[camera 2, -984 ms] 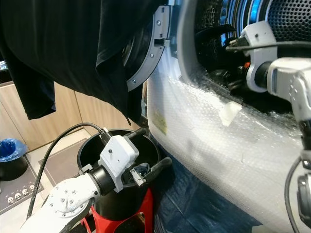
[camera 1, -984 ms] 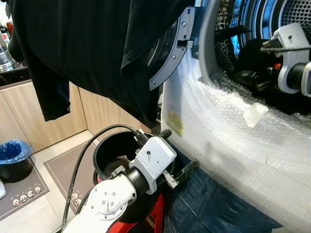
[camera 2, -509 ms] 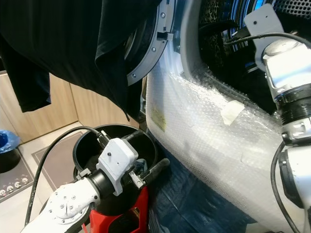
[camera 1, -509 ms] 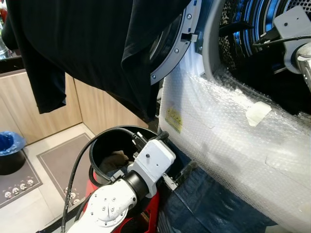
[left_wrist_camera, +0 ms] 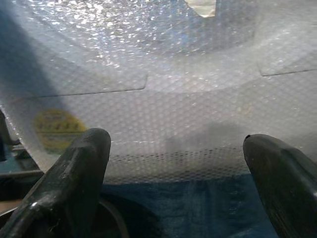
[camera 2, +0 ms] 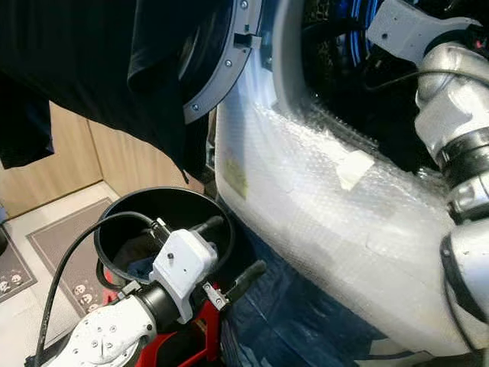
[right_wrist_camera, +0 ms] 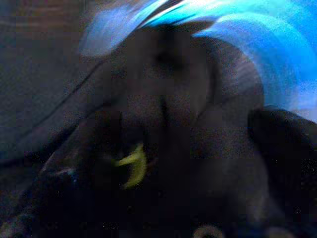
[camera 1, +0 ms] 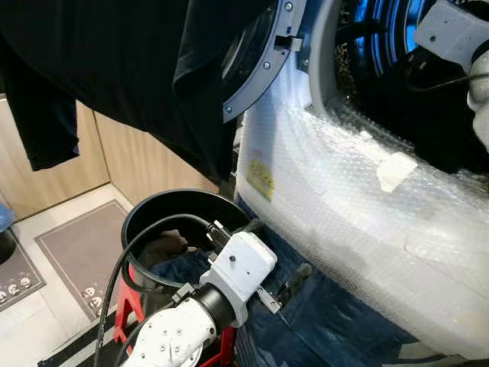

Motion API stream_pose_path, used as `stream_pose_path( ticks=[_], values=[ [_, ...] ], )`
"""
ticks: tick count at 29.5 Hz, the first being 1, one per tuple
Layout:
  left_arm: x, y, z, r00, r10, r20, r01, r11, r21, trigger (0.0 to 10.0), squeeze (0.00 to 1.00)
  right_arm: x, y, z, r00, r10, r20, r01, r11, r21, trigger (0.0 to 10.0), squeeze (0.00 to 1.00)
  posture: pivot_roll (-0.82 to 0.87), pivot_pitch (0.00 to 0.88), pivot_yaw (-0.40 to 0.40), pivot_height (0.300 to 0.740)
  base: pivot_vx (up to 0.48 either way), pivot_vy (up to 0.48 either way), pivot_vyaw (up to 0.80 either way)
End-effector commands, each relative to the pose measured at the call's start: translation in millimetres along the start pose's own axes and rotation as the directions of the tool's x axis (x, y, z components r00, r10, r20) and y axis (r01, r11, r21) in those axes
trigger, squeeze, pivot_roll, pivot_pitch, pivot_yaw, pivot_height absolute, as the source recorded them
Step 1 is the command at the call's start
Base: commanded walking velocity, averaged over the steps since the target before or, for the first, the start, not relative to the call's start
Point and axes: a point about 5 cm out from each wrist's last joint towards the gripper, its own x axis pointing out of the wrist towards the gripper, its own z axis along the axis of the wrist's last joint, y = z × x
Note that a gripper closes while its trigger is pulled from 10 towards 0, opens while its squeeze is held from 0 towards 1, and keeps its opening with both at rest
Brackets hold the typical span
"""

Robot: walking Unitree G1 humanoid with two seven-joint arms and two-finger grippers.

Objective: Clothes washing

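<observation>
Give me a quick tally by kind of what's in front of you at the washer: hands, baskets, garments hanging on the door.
Hands: 2, left hand open over the basket, right hand inside the drum
Laundry baskets: 1, black basket
Garments on the door: 1, black garment
Total: 4

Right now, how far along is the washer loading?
Done: the washer door is open, and dark clothes already lie in the drum. In hand: the right arm reaches into the drum, its wrist view showing dark fabric; a grip cannot be confirmed. Left: the left gripper is open and empty over the black bucket, which holds more laundry; a black garment drapes the door.
</observation>
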Motion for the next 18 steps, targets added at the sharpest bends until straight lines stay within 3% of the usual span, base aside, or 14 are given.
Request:
stream_pose_path(
  ticks=[1, 2, 3, 4, 5, 6, 8, 10, 12, 13, 15, 16, 17, 18],
  values=[
    [0.0, -2.7, 3, 1.000, -0.006, 0.009, 0.006, 1.000, 0.003, 10.0, 0.00, -3.8, 1.0, -6, 0.979, 0.191, -0.067, -0.170, 0.956, 0.240, 10.0, 0.00, 0.03, 0.076, -0.192, 0.740, 0.000, 0.000, 0.00],
    [0.0, -2.7, 3, 1.000, -0.006, 0.009, 0.006, 1.000, 0.003, 10.0, 0.00, -3.8, 1.0, -6, 0.979, 0.191, -0.067, -0.170, 0.956, 0.240, 10.0, 0.00, 0.03, 0.076, -0.192, 0.740, 0.000, 0.000, 0.00],
    [0.6, -2.8, 4, 1.000, -0.014, 0.011, 0.014, 1.000, 0.006, 10.0, 0.00, -8.8, 5.8, -4, 0.939, 0.336, -0.070, -0.279, 0.865, 0.418, 10.0, 0.00, 0.02, 0.069, -0.188, 0.740, 0.000, 0.000, 0.00],
    [0.9, -2.8, 4, 1.000, -0.018, 0.011, 0.018, 1.000, 0.007, 10.0, 0.00, -10.6, 7.3, -3, 0.926, 0.370, -0.076, -0.296, 0.836, 0.463, 10.0, 0.00, 0.01, 0.065, -0.184, 0.740, 0.000, 0.000, 0.00],
    [1.6, -2.7, 4, 1.000, -0.021, 0.011, 0.021, 1.000, 0.007, 10.0, 0.00, -13.2, 11.0, -3, 0.901, 0.426, -0.077, -0.319, 0.774, 0.546, 10.0, 0.00, 0.01, 0.060, -0.182, 0.740, 0.000, 0.000, 0.00],
    [1.9, -2.7, 4, 1.000, -0.022, 0.011, 0.022, 1.000, 0.007, 10.0, 0.00, -13.8, 12.1, -3, 0.895, 0.441, -0.074, -0.324, 0.754, 0.571, 10.0, 0.00, 0.01, 0.060, -0.182, 0.740, 0.000, 0.000, 0.00],
    [2.5, -2.3, 4, 1.000, -0.025, 0.013, 0.025, 1.000, 0.008, 10.0, 0.00, -14.5, 12.0, -1, 0.893, 0.448, -0.051, -0.332, 0.731, 0.596, 10.0, 0.00, 0.00, 0.057, -0.177, 0.740, 0.000, 0.000, 0.00],
    [2.8, -1.6, 4, 1.000, -0.027, 0.015, 0.027, 1.000, 0.009, 10.0, 0.00, -16.3, 4.9, 9, 0.902, 0.428, 0.061, -0.377, 0.711, 0.593, 10.0, 0.00, 0.00, 0.056, -0.171, 0.740, 0.000, 0.000, 0.00],
    [2.9, -1.5, 4, 0.999, -0.029, 0.015, 0.029, 1.000, 0.008, 10.0, 0.00, -19.7, -0.8, 15, 0.900, 0.424, 0.106, -0.400, 0.703, 0.588, 10.0, 0.00, 0.00, 0.057, -0.170, 0.740, 0.000, 0.000, 0.00],
    [2.9, -1.2, 4, 0.999, -0.030, 0.014, 0.030, 0.999, 0.011, 10.0, 0.00, -23.0, -9.7, 23, 0.905, 0.379, 0.194, -0.414, 0.679, 0.606, 10.0, 0.00, 0.00, 0.057, -0.167, 0.740, 0.000, 0.000, 0.00],
    [3.0, -0.7, 4, 0.999, -0.032, 0.014, 0.032, 0.999, 0.012, 10.0, 0.00, -28.2, -13.5, 27, 0.886, 0.396, 0.242, -0.456, 0.645, 0.614, 10.0, 0.00, 0.00, 0.057, -0.159, 0.740, 0.000, 0.000, 0.00],
    [3.1, -0.1, 4, 0.999, -0.033, 0.014, 0.033, 0.999, 0.013, 10.0, 0.00, -32.7, -20.4, 34, 0.878, 0.350, 0.326, -0.478, 0.615, 0.627, 10.0, 0.00, 0.00, 0.056, -0.156, 0.740, 0.000, 0.000, 0.00],
    [3.2, 0.0, 4, 0.999, -0.034, 0.014, 0.033, 0.999, 0.013, 10.0, 0.00, -34.3, -24.4, 36, 0.879, 0.316, 0.356, -0.476, 0.615, 0.629, 10.0, 0.00, 0.00, 0.056, -0.156, 0.740, 0.000, 0.000, 0.00],
    [3.5, 0.2, 4, 0.999, -0.036, 0.015, 0.035, 0.999, 0.014, 10.0, 0.00, -37.4, -25.4, 36, 0.861, 0.334, 0.383, -0.508, 0.573, 0.642, 10.0, 0.00, 0.00, 0.056, -0.150, 0.740, 0.000, 0.000, 0.00]
  ],
)
